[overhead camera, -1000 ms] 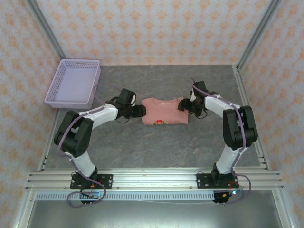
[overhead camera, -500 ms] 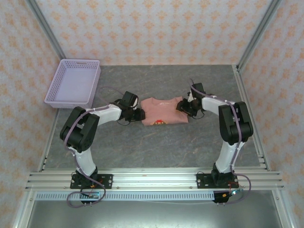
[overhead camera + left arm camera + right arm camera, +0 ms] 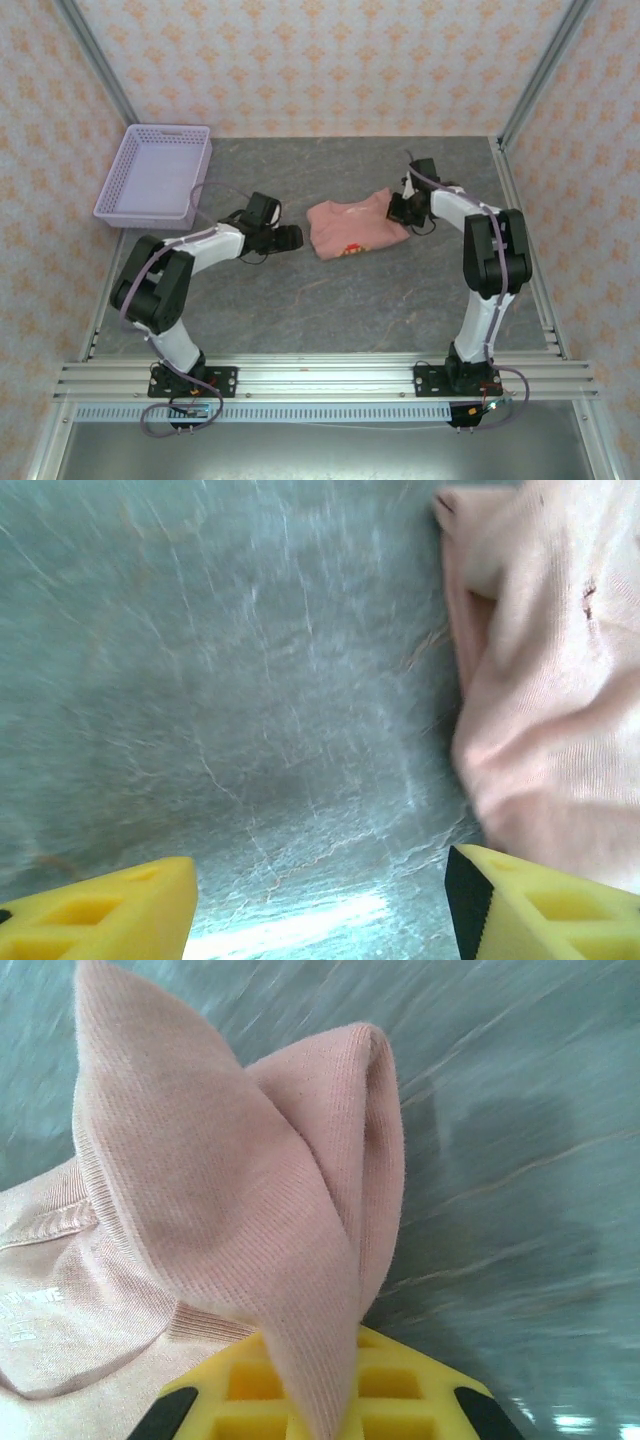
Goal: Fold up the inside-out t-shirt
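The salmon-pink inside-out t-shirt (image 3: 352,224) lies folded and skewed in the middle of the table, its small orange print (image 3: 349,250) near the front edge. My right gripper (image 3: 399,208) is shut on the shirt's right edge. In the right wrist view a pinched fold of pink cloth (image 3: 250,1190) rises out of the gripper (image 3: 322,1405) above the table. My left gripper (image 3: 292,238) stands open and empty just left of the shirt, not touching it. In the left wrist view the shirt's edge (image 3: 545,680) lies to the right, beyond the gripper (image 3: 320,915) and its yellow fingers (image 3: 100,920).
A lilac plastic basket (image 3: 140,210) stands at the back left. Grey stone-look table top (image 3: 330,310) stretches in front of the shirt. Metal frame rails (image 3: 525,230) run along the right side and the near edge.
The right gripper closed on the shirt's right edge and pulled it back and right, skewing the shirt. The left gripper opened slightly and barely moved.
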`<action>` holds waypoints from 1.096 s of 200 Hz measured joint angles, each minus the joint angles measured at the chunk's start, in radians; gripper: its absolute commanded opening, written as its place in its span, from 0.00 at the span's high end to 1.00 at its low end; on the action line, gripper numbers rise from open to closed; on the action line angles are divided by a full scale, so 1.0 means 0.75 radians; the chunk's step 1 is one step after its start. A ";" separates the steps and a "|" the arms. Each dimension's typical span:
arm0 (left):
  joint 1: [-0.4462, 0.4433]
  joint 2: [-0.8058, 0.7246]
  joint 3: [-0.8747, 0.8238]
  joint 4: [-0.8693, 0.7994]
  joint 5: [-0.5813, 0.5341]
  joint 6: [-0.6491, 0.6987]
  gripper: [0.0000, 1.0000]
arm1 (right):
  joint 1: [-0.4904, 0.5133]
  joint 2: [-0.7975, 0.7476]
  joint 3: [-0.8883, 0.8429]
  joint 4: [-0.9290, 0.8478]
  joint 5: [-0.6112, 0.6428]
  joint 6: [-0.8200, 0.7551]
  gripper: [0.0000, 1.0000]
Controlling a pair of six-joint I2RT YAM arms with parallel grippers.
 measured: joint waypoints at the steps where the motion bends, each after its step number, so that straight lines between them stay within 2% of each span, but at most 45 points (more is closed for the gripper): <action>1: 0.001 -0.004 0.000 0.000 -0.001 0.000 0.31 | -0.004 0.000 0.004 -0.003 0.004 -0.004 1.00; 32: 0.004 -0.132 0.000 -0.008 -0.016 0.004 0.31 | -0.178 0.058 0.240 -0.131 0.143 -0.124 1.00; 78: 0.004 -0.195 -0.014 -0.035 -0.045 0.024 0.31 | -0.335 0.319 0.703 -0.301 0.545 -0.361 0.94; 93: 0.004 -0.201 -0.030 -0.045 -0.046 0.024 0.30 | -0.348 0.424 0.853 -0.349 0.635 -0.409 0.87; 101: 0.004 -0.201 -0.035 -0.052 -0.050 0.024 0.30 | -0.350 0.481 0.932 -0.370 0.676 -0.417 0.80; 114: 0.004 -0.201 -0.037 -0.069 -0.060 0.025 0.30 | -0.350 0.570 1.059 -0.413 0.737 -0.424 0.62; 134: 0.004 -0.209 -0.037 -0.094 -0.101 0.036 0.29 | -0.349 0.635 1.164 -0.457 0.821 -0.398 0.46; 147: 0.004 -0.230 -0.038 -0.109 -0.139 0.045 0.28 | -0.349 0.617 1.145 -0.467 0.856 -0.375 0.36; 172: 0.004 -0.336 -0.075 -0.109 -0.258 0.070 0.21 | -0.340 0.409 0.853 -0.407 0.879 -0.330 0.31; 198: 0.004 -0.510 -0.149 -0.099 -0.435 0.104 0.12 | -0.283 0.007 0.408 -0.267 0.878 -0.266 0.15; 211: 0.006 -0.601 -0.194 -0.073 -0.538 0.128 0.01 | -0.211 -0.215 0.200 -0.168 0.879 -0.232 0.09; 219: 0.011 -0.657 -0.225 -0.052 -0.597 0.136 0.00 | -0.153 -0.344 0.081 -0.100 0.878 -0.218 0.05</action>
